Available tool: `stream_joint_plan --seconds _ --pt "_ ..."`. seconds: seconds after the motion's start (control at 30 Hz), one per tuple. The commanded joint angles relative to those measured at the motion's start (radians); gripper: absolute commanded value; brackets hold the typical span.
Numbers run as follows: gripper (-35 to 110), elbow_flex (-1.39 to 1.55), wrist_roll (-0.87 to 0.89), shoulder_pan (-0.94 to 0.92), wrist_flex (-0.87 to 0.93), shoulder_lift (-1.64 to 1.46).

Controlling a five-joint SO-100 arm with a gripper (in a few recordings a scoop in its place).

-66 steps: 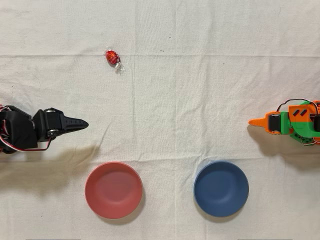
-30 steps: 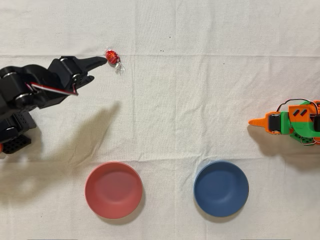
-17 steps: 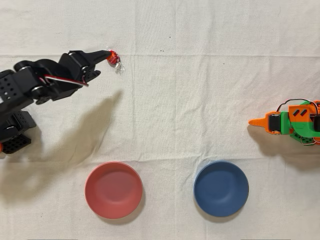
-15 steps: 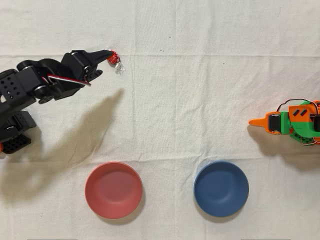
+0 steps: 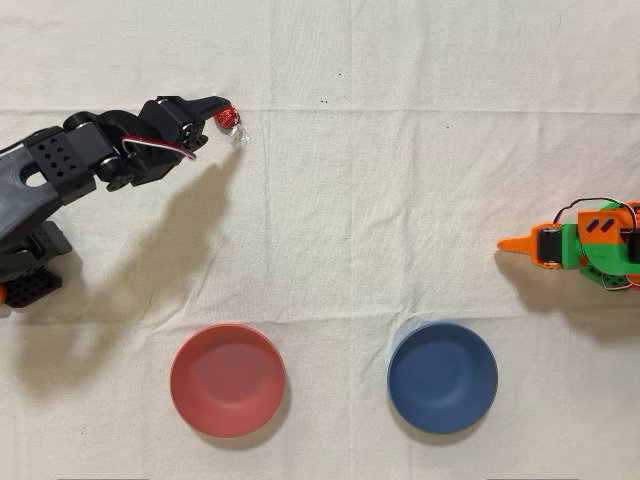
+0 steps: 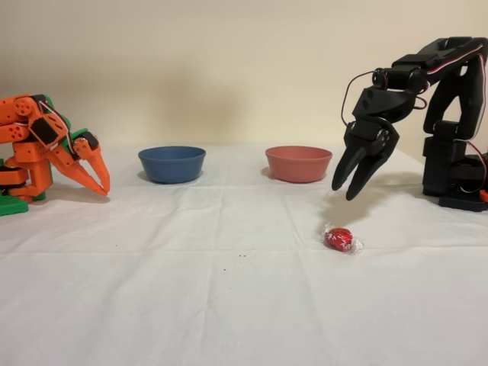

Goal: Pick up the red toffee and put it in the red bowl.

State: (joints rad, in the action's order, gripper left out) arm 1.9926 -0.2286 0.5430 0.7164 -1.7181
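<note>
The red toffee (image 5: pixel 226 119) (image 6: pixel 338 239) lies on the white cloth, a small shiny red candy with clear twisted ends. My black gripper (image 5: pixel 218 104) (image 6: pixel 345 191) hangs just above it, fingers pointing down. The jaws are open a little with nothing between them. In the fixed view the fingertips are a short way above the candy and do not touch it. From overhead the finger tips partly cover the candy's upper left edge. The red bowl (image 5: pixel 227 380) (image 6: pixel 298 163) sits near the bottom edge of the overhead view, well away from the gripper, with nothing in it.
A blue bowl (image 5: pixel 442 377) (image 6: pixel 171 163) stands beside the red one. The idle orange arm (image 5: pixel 580 245) (image 6: pixel 53 149) rests at the right of the overhead view. My arm's black base (image 5: pixel 25 255) (image 6: pixel 454 152) stands at that view's left edge.
My arm has swung from its rest near the left edge up to the toffee. In the last half second it stretched further right over the candy. The toffee has not moved.
</note>
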Motion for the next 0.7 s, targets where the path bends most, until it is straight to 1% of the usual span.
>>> stream_joint_plan --seconds 0.0,0.67 --pt "26 0.003 0.002 0.032 -0.038 -0.002" --pt "25 0.000 0.012 0.063 -0.222 0.204"
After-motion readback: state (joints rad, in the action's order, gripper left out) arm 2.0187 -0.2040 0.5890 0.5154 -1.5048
